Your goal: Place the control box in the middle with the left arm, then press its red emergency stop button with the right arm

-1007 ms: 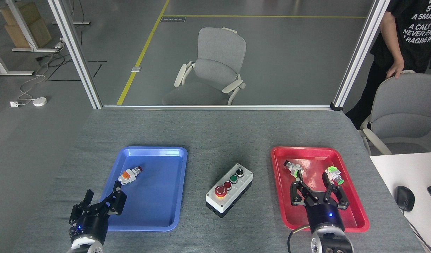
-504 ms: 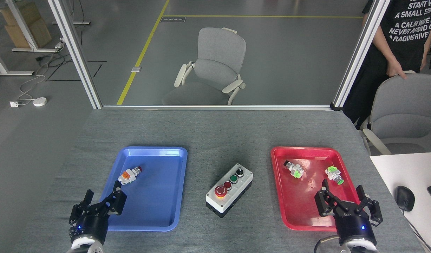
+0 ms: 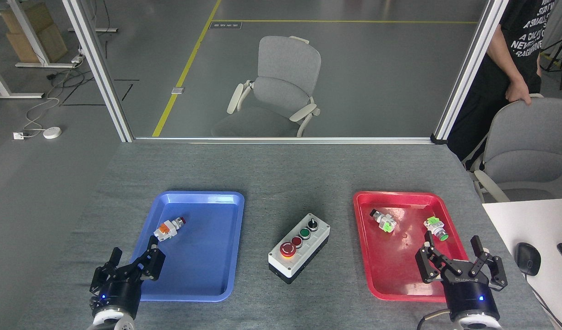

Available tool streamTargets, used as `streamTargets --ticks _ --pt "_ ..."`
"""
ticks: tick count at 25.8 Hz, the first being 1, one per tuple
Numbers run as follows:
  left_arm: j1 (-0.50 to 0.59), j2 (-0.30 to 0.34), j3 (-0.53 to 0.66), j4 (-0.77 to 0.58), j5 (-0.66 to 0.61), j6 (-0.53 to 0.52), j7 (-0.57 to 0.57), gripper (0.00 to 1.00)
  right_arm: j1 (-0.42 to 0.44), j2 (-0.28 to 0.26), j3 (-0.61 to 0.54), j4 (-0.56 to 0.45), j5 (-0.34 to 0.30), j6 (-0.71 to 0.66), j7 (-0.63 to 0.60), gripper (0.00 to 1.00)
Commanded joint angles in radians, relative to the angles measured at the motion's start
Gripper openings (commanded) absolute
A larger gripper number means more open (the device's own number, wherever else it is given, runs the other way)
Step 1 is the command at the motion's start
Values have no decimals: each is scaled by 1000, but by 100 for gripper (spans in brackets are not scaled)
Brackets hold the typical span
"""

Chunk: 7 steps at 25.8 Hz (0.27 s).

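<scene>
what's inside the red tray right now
Two small push-button parts lie in the red tray: one with a green clip, one with a green cap. The open right gripper covers the tray's near right corner.

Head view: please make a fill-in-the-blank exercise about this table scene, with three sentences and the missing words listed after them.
1. The control box stands on the grey tabletop between the blue tray and the ____ tray.
2. The red emergency stop button sits at the end of the row nearest the robot, opposite the ____ knob.
3. The left gripper and the right gripper both have their fingers ____, holding nothing.

Missing words: red; black; open
</scene>
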Motion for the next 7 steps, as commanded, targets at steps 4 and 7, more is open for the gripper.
streamTargets --ticks 4,7 --pt "0 0 0 0 0 0 0 99 6 -8 0 -1 0 -49 -20 98" --pt "0 0 0 0 0 0 0 99 14 -8 0 1 0 -50 -17 98"
